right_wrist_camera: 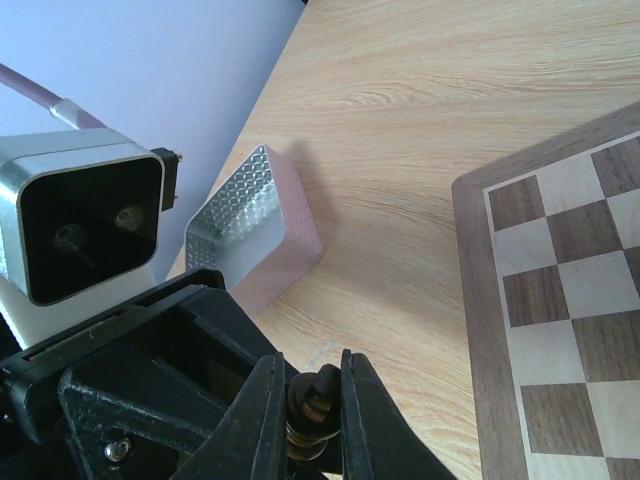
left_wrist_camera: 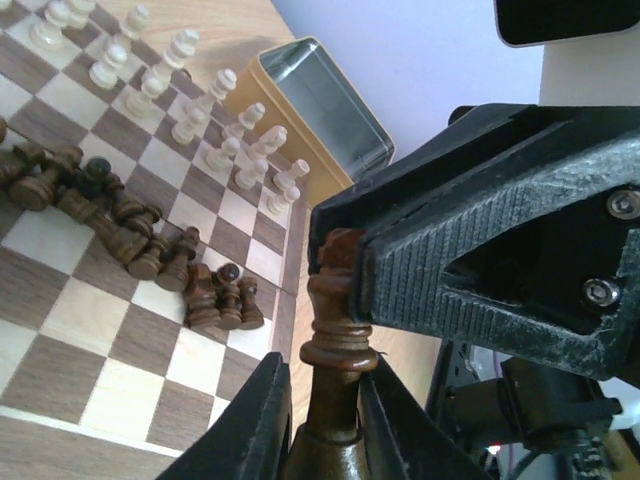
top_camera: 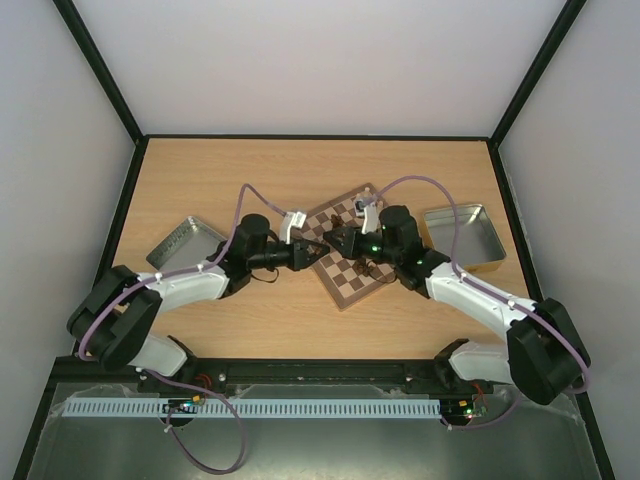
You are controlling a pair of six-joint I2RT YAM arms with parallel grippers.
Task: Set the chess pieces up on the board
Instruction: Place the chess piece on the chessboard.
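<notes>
**Two pincers on one dark chess piece at the board's edge**

*Top view.* The left pincer [top_camera: 319,251] and right pincer [top_camera: 336,241] meet tip to tip at the left edge of the board [top_camera: 345,290]. The board lies turned like a diamond on the surface [top_camera: 250,170]. What the pincers hold is too small to see here. A grey tin [top_camera: 185,243] lies left of the board and a gold tin [top_camera: 465,235] right of it, both apart from it.

*Left wrist view.* The left pincer [left_wrist_camera: 325,395] is clamped on the lower body of a dark piece [left_wrist_camera: 335,340], held just outside the board's rim. The right pincer [left_wrist_camera: 347,248] grips that piece's head from the right. On the board [left_wrist_camera: 60,310], white pieces [left_wrist_camera: 165,70] stand in rows along the edge nearest the gold tin [left_wrist_camera: 320,100]. The other dark pieces [left_wrist_camera: 130,240] are bunched across the squares, many on their sides.

*Right wrist view.* The right pincer [right_wrist_camera: 310,385] is closed on the head of the dark piece [right_wrist_camera: 315,395]. The grey tin [right_wrist_camera: 255,230] lies beyond it, and a corner of the board [right_wrist_camera: 580,300] shows at right.
</notes>
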